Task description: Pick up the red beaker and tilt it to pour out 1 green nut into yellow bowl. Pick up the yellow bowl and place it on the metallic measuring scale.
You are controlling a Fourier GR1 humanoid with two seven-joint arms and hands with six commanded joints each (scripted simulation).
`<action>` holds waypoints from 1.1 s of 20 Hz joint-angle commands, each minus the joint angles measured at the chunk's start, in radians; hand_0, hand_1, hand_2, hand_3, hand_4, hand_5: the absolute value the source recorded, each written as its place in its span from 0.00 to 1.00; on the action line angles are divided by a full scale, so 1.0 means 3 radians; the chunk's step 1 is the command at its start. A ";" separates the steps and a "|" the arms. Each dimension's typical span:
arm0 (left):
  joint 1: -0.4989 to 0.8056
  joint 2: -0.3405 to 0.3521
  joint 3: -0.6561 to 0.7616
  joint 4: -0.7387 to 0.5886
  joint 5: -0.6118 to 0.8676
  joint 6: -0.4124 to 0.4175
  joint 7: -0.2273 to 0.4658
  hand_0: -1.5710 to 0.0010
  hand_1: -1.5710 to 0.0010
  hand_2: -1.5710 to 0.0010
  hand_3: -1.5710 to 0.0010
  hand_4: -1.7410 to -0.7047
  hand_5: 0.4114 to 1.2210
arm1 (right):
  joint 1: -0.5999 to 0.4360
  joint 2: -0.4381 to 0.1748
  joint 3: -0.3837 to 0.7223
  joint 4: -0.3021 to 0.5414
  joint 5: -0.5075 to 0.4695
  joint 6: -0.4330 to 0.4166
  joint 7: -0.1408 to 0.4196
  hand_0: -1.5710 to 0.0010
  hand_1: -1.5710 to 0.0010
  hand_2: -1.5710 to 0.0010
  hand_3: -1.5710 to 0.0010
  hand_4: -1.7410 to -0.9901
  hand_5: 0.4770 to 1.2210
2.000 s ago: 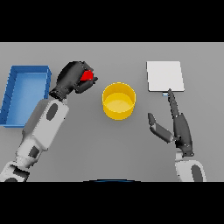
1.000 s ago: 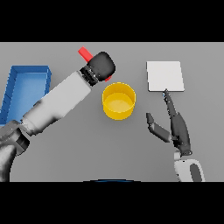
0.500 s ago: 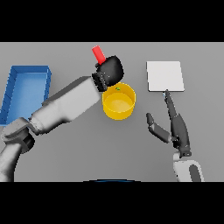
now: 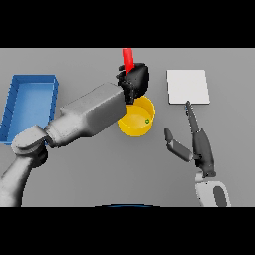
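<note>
Left hand point(image 4: 134, 82) sits at upper centre of the frame, fingers curled tight round the red beaker point(image 4: 128, 60). Only the beaker's upper part shows, sticking up and slightly left out of the top of the fist; the rest is hidden inside the dark fingers, so its tilt is hard to judge exactly. Beaker is plain bright red, narrow, no markings visible.

Yellow bowl point(image 4: 138, 119) lies just below the left hand, centre of the frame, its left and top rim partly covered by the hand and forearm. Bowl is round, solid yellow, upright on the grey table point(image 4: 99, 169). One small green nut point(image 4: 147, 120) rests inside it, toward the right side of the bowl floor.

White square scale point(image 4: 187, 86) is at upper right, flat on the table, apart from the bowl.

Right hand point(image 4: 196, 144) is at lower right, fingers straight and pointing up toward the scale, thumb spread out to the left, holding nothing.

Blue tray point(image 4: 29, 107) at left edge.
</note>
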 commanded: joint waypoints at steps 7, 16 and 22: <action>-0.0511 0.0165 0.0240 0.0284 0.0206 0.0164 -0.0182 0.00 0.00 0.00 0.00 0.01 1.00 | -0.0008 -0.0006 0.0007 0.0017 0.0063 -0.0041 0.0030 1.00 1.00 1.00 1.00 0.95 0.28; -0.0978 0.0597 0.1462 0.1082 0.1299 0.0258 0.0131 0.00 0.00 0.00 0.09 0.01 1.00 | -0.0007 -0.0007 0.0006 0.0008 0.0026 -0.0024 -0.0011 1.00 1.00 1.00 1.00 1.00 0.26; -0.0681 0.1160 0.2277 0.1335 0.2215 0.0685 0.0559 0.00 0.00 0.00 0.08 0.00 1.00 | -0.0099 0.0025 -0.0043 0.0065 -0.0125 0.0028 0.0022 1.00 1.00 1.00 1.00 0.99 0.25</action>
